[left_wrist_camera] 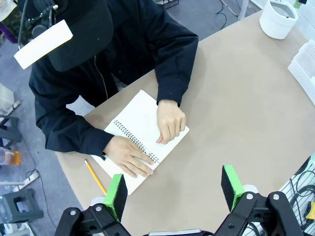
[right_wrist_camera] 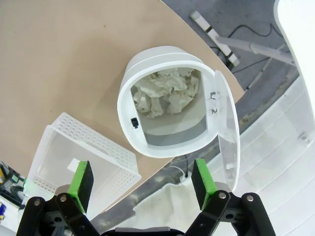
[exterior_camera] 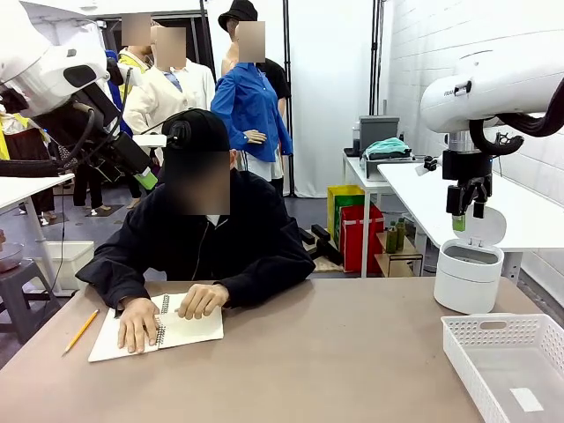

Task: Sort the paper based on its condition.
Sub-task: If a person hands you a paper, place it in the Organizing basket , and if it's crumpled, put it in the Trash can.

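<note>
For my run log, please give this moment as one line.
left gripper: open, empty, raised | right gripper: open, empty, above bin | lid: open, crumpled paper inside | person's hands: on notebook

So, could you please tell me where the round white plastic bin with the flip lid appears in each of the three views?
Front view: the round white plastic bin stands at the right, lid open.
Left wrist view: it sits in the top right corner.
Right wrist view: it is in the centre, seen from above, with crumpled white paper inside.
Shared landmark: the white perforated plastic basket beside it.
</note>
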Tool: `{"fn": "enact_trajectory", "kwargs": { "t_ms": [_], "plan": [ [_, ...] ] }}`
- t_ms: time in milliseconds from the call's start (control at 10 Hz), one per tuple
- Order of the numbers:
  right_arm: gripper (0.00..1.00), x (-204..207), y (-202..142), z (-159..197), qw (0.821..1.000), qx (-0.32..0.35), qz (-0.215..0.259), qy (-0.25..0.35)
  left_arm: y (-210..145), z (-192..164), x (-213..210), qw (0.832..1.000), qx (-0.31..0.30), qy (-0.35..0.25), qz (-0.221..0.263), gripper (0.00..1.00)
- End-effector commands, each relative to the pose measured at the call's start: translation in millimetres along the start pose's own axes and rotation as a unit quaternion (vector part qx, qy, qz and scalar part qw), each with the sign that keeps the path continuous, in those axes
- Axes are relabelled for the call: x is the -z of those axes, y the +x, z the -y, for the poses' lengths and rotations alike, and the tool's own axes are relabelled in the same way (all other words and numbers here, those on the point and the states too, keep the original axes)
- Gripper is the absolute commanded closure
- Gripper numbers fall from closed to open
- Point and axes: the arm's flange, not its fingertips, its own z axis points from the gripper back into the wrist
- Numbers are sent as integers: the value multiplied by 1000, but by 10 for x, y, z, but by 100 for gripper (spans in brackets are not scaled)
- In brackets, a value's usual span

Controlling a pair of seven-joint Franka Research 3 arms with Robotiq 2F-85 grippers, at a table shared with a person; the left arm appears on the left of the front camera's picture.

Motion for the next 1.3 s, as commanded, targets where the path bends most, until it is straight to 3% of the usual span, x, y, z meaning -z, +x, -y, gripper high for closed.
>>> {"fn": "enact_trajectory", "kwargs": {
  "t_ms": [0, 300, 400, 600, 700, 900, 1200],
  "plan": [
    [0, -195, -85, -400, 997, -45, 59, 9, -4, -11, -9, 1000, 2, 4, 0, 0],
    [0, -503, -97, -1103, 967, -162, 188, 57, -4, -11, -9, 1000, 2, 4, 0, 0],
    [0, -645, -53, -1238, 956, -179, 226, 48, -4, -11, -9, 1000, 2, 4, 0, 0],
    [0, -965, 60, -1435, 926, -232, 284, 91, -4, -11, -9, 1000, 2, 4, 0, 0],
    [0, -1120, 103, -1457, 911, -245, 308, 125, -4, -11, -9, 1000, 2, 4, 0, 0],
    [0, -1388, 173, -1521, 894, -259, 345, 122, -4, -11, -9, 1000, 2, 4, 0, 0],
    [0, -1658, 248, -1674, 888, -275, 357, 92, -4, -11, -9, 1000, 2, 4, 0, 0]
  ]
}}
